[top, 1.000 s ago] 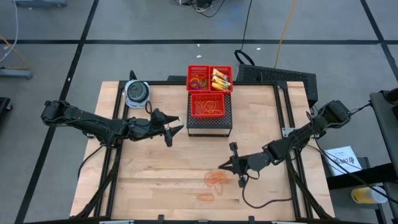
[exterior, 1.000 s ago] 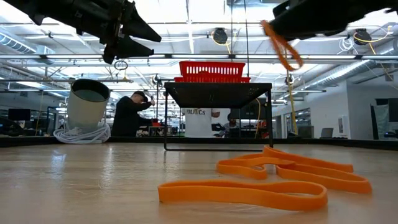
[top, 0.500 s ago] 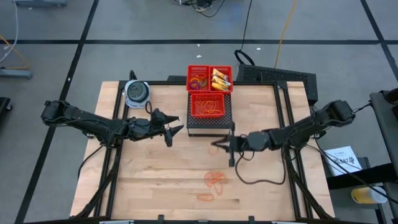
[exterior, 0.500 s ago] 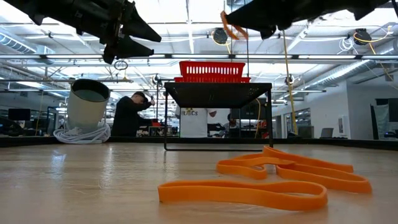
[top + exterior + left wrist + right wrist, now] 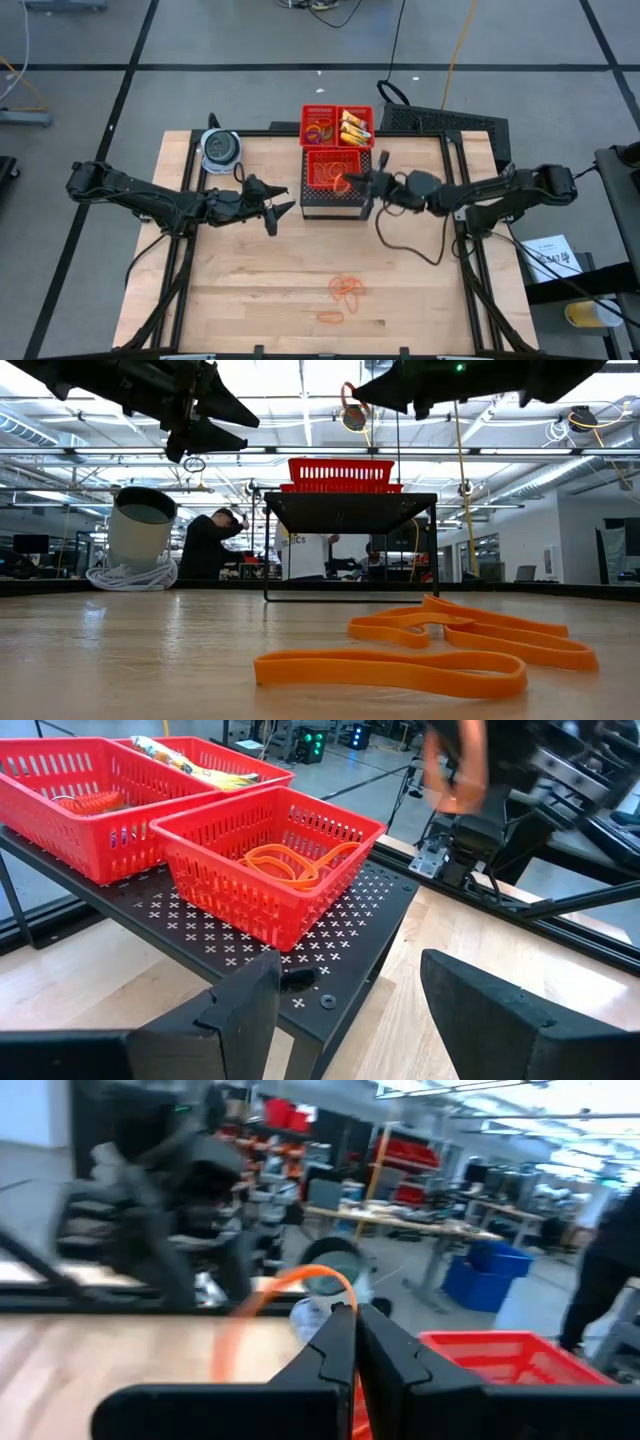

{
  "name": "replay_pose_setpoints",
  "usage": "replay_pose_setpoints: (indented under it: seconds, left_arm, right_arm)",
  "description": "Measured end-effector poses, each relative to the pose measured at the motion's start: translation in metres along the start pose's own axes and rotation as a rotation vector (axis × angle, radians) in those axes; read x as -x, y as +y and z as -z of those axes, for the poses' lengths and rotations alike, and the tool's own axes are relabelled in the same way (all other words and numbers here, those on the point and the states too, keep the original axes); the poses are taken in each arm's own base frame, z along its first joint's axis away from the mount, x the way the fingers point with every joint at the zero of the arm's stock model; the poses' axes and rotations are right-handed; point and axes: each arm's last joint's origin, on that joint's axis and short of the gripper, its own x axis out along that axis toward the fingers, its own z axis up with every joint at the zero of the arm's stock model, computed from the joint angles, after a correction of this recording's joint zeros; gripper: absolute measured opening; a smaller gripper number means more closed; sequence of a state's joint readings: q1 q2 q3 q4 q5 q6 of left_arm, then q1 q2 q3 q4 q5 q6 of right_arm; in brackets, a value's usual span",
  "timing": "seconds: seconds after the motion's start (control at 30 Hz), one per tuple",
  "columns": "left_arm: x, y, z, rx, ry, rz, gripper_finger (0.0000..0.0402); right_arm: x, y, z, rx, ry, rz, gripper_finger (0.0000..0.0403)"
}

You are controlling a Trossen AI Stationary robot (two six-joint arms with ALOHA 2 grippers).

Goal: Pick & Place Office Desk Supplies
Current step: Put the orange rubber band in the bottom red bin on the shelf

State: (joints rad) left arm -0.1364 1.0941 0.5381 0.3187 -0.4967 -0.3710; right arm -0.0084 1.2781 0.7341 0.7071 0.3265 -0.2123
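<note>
Right gripper [image 5: 352,181] sits over the front basket [image 5: 333,168] on the black stand [image 5: 336,200], fingers clenched on an orange rubber band [image 5: 262,1308]. The band loops up from the pinched fingertips in the right wrist view; its lower part blurs out, and in the high view it shows as a brighter loop at the fingertips, over that basket's front right rim. Low view: the gripper is cut off by the top edge, with the band [image 5: 347,400] hanging at its tip.

Left gripper [image 5: 281,207] hovers beside the stand, fingers [image 5: 250,1003] spread, holding nothing. Its tips show whole in its own wrist view.

More bands [image 5: 346,289] lie tangled on the table [image 5: 240,300]; a single one [image 5: 330,317] lies just nearer the front edge. The count in the tangle is not clear.

Two back baskets: one [image 5: 320,126] holds small coloured rings, too small to sort; the other [image 5: 355,124] holds yellow packets.

A round container [image 5: 220,147] stands at the far left corner, cord coiled round its base.

A person [image 5: 207,543] stands in the room behind, partly hidden.
</note>
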Motion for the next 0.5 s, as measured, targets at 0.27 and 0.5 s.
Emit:
replay_pose_setpoints:
  seconds: [0.27,0.5]
  left_arm:
    - [0.000,0.000,0.000,0.000,0.000,0.000,0.0251]
    - [0.000,0.000,0.000,0.000,0.000,0.000,0.0251]
  right_arm:
    - [-0.009,-0.037,0.014,-0.042,0.066,0.043,0.0000]
    - [-0.010,-0.048,0.022,-0.032,0.131,0.077,0.0000]
